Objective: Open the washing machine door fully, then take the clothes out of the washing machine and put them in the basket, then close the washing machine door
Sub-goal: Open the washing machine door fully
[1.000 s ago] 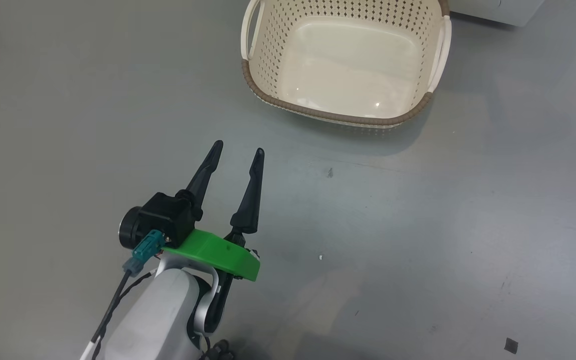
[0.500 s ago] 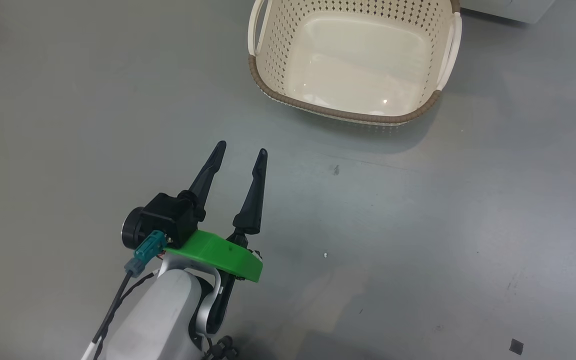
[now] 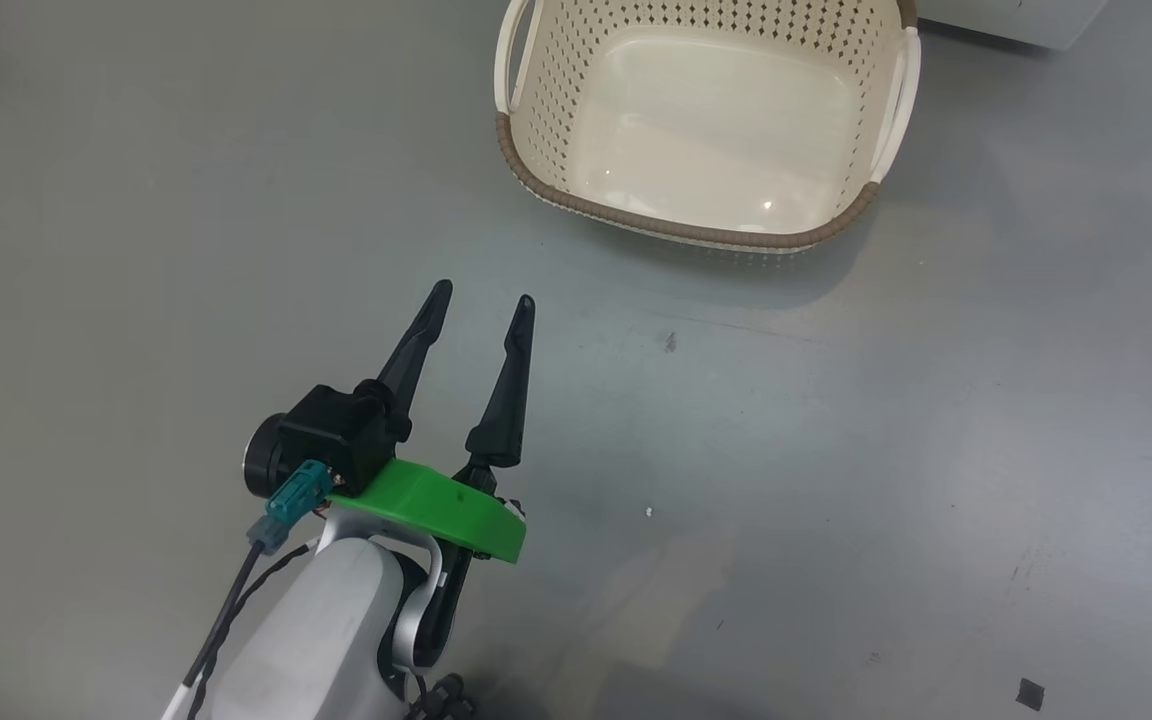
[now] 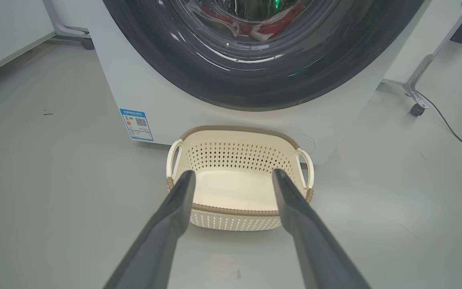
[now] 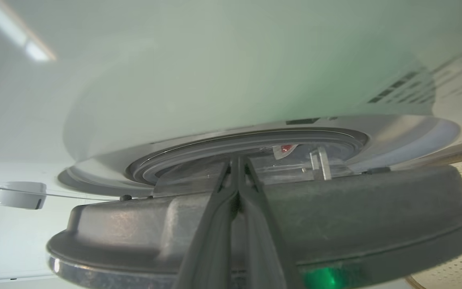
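**A:** Right gripper (image 5: 237,162) first. Fingers?

**B:** Pressed together tip to tip, no gap showing. Tips lie over the edge of the door (image 5: 355,208) and point into the slot between it and the washer (image 5: 175,80). Nothing shows between the fingers. I cannot tell whether they catch the rim.

**A:** Why closed there?

**B:** Judgement: a closed pair makes one thin hook that fits a narrow slot and can draw the door outward. The door looks only ajar, so opening it is the step in hand and is not yet done.

**A:** Left gripper (image 3: 483,296)?

**B:** Fingers well apart, holding nothing. It hangs over bare floor (image 3: 836,450), aimed at the basket (image 3: 676,228) and well short of it.

**A:** Reason?

**B:** Probably parked there, out of the door's swing and spread ready for cloth.

**A:** Clothes (image 4: 263,34)?

**B:** Inside the drum, red with white, seen through the glass in the left wrist view. The basket is empty.

**A:** Basket position?

**B:** On the floor just in front of the washer, under the door and near the blue sticker (image 4: 138,124). Judgement: it is set there to keep the carry from the drum short.
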Motion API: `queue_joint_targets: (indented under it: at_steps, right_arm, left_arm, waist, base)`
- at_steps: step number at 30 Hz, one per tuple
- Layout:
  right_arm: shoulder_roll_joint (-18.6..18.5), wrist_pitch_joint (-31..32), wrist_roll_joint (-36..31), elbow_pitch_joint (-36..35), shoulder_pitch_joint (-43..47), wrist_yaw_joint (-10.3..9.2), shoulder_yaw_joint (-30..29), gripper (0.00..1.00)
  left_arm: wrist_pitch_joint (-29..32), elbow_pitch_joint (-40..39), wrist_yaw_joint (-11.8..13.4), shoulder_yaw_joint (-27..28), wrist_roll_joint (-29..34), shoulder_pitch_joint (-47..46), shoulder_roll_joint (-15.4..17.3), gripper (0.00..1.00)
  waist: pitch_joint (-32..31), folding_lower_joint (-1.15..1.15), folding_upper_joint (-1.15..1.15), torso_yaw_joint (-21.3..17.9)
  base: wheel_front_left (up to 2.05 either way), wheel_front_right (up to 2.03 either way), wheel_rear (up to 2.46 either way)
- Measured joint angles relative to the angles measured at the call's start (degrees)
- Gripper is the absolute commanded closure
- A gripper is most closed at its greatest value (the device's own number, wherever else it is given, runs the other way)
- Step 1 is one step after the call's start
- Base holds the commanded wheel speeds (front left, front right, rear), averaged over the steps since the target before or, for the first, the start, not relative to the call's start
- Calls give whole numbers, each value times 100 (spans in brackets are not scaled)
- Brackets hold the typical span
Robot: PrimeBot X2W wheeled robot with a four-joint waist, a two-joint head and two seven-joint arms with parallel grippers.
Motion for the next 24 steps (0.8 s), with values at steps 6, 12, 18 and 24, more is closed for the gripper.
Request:
queue_joint_targets:
  at_steps: [6, 12, 18, 24]
  right_arm:
    - [16, 159, 0, 98, -1, 0, 23, 100]
    - [31, 223, 33, 179, 16, 0, 19, 100]
    - [81, 279, 104, 234, 177, 0, -23, 100]
    - [114, 366, 105, 283, 372, 0, -21, 100]
  left_arm:
    - [0, 2, 13, 1, 0, -1, 0, 0]
    - [0, 32, 14, 29, 2, -3, 0, 0]
    - [0, 53, 14, 40, 3, -3, 0, 0]
    - [0, 102, 14, 67, 11, -4, 0, 0]
  waist:
    - [-50, 0, 0, -26]
    - [-115, 0, 0, -53]
    - [-251, 0, 0, -101]
    - [-391, 0, 0, -143]
  base:
    - [0, 0, 0]
    - [0, 0, 0]
    - [0, 0, 0]
    - [0, 0, 0]
